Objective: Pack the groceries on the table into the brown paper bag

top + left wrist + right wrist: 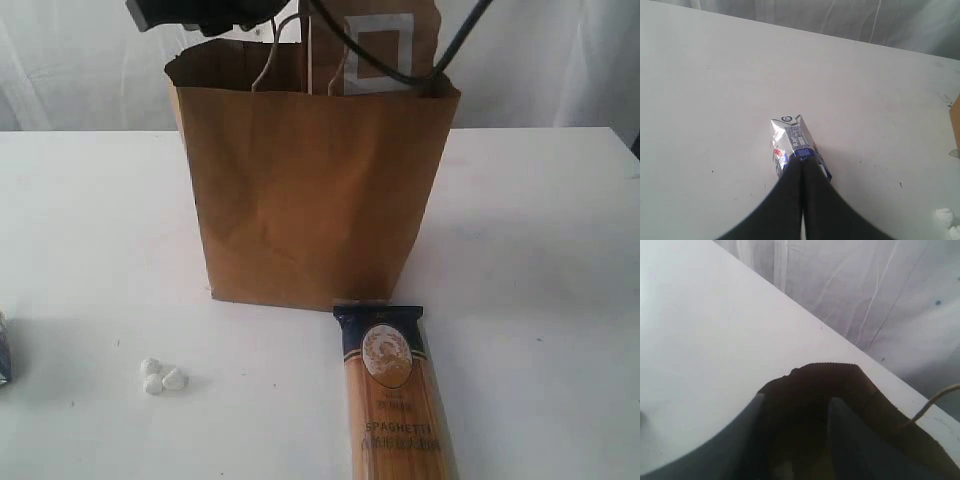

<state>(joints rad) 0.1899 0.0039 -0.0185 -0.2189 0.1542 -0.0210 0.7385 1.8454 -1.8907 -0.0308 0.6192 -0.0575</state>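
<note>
The tall brown paper bag (310,200) stands upright in the middle of the table (90,230). The brown pouch with a grey square label (378,45) stands in it, its top above the rim. The spaghetti packet (393,400) lies flat in front of the bag. The small blue-white carton (790,137) lies on its side at the table's far left. My left gripper (802,164) is shut well above the table, short of the carton, with nothing visible between its fingers. My right gripper (796,405) hangs open over the bag's dark mouth (825,375). The other groceries are out of view.
Three small white lumps (161,377) lie on the table left of the spaghetti packet. The bag's paper loop handles (268,60) stand up at its mouth, and a black cable (400,75) crosses the pouch. White curtains hang behind the table.
</note>
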